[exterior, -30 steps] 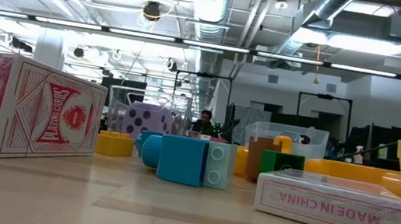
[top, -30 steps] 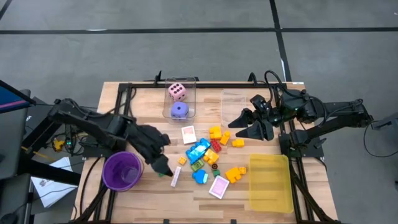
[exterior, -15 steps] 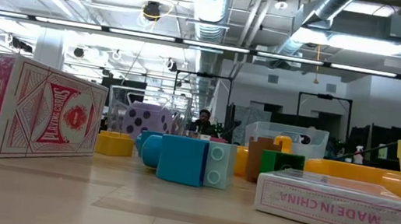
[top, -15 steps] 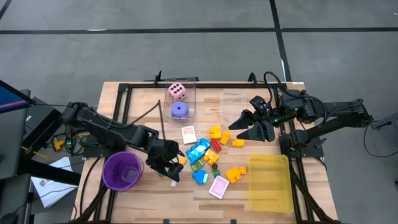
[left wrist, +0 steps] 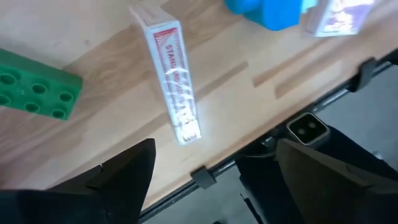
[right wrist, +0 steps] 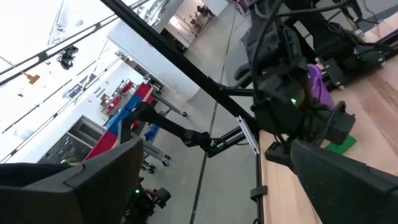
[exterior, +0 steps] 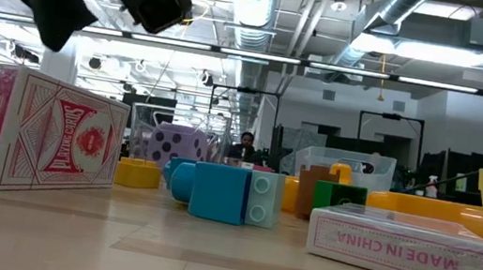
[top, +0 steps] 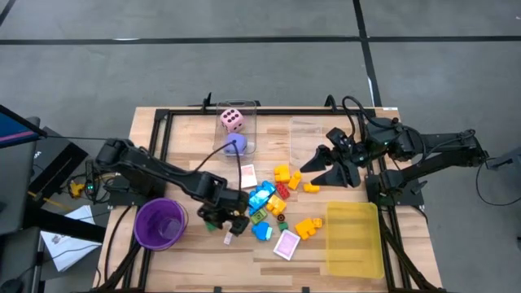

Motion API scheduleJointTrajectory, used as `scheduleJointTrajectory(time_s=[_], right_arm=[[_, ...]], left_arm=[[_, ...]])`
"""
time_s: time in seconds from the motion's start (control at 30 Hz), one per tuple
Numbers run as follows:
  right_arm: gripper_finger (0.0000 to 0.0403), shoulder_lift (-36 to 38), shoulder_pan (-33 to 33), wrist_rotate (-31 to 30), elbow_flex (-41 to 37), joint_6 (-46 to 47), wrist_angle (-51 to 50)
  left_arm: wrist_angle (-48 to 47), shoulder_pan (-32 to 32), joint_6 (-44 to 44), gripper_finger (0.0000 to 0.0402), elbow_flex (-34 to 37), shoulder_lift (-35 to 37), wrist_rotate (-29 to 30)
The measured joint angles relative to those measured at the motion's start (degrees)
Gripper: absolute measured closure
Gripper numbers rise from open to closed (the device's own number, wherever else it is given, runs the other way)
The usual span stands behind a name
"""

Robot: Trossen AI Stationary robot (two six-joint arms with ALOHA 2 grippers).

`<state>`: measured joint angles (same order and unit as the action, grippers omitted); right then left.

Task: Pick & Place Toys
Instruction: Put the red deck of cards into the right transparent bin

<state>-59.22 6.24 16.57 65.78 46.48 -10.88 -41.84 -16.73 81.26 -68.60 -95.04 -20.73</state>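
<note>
The toys [top: 273,203] lie in a loose pile mid-table: yellow, orange, blue, green and red blocks and flat pink-white card boxes. One card box [left wrist: 174,81] stands on its long edge near the front edge, next to a green block [left wrist: 34,93]. My left gripper [left wrist: 214,180] hangs open just above this box [top: 229,238], tilted down, with one finger to each side of it and both clear of it. In the low view the left gripper [exterior: 106,21] shows over the box [exterior: 52,137]. My right gripper [top: 326,167] waits open, raised, right of the pile.
A purple cup [top: 160,224] stands just left of my left gripper. A clear box [top: 244,110] at the far edge holds a pink die [top: 232,120] and a purple die [top: 234,145]. A second clear box [top: 305,134] and a yellow tray [top: 352,238] stand at the right.
My left gripper has come down over the card box standing on its edge, and has tipped further downward. It has entered the low view from above. The toys have stayed where they were.
</note>
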Motion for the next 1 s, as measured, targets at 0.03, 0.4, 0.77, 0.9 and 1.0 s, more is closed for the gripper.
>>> scheduleJointTrajectory(time_s=[0.03, 0.4, 0.77, 0.9, 1.0], right_arm=[[0.0003, 0.0, 0.0, 0.1, 0.0, 0.0, 0.0], [0.0003, 0.0, 0.0, 0.1, 0.0, -0.4, 0.1], [0.0003, 0.0, 0.0, 0.1, 0.0, -0.4, 0.1], [0.0003, 0.0, 0.0, 0.1, 0.0, -0.4, 0.1], [0.0003, 0.0, 0.0, 0.1, 0.0, -0.1, 0.1]], left_arm=[[0.0, 0.0, 0.0, 0.0076, 0.0, -0.4, -0.1], [-1.6, -0.1, 0.1, 0.0104, 0.0, -3.1, 1.2], [-0.7, -1.7, -1.4, 0.0112, 0.0, -5.6, 0.8], [-0.4, -2.0, -1.4, 0.0112, 0.0, -7.0, 0.8], [-0.1, -2.0, -1.3, 0.0112, 0.0, -7.6, 0.7]])
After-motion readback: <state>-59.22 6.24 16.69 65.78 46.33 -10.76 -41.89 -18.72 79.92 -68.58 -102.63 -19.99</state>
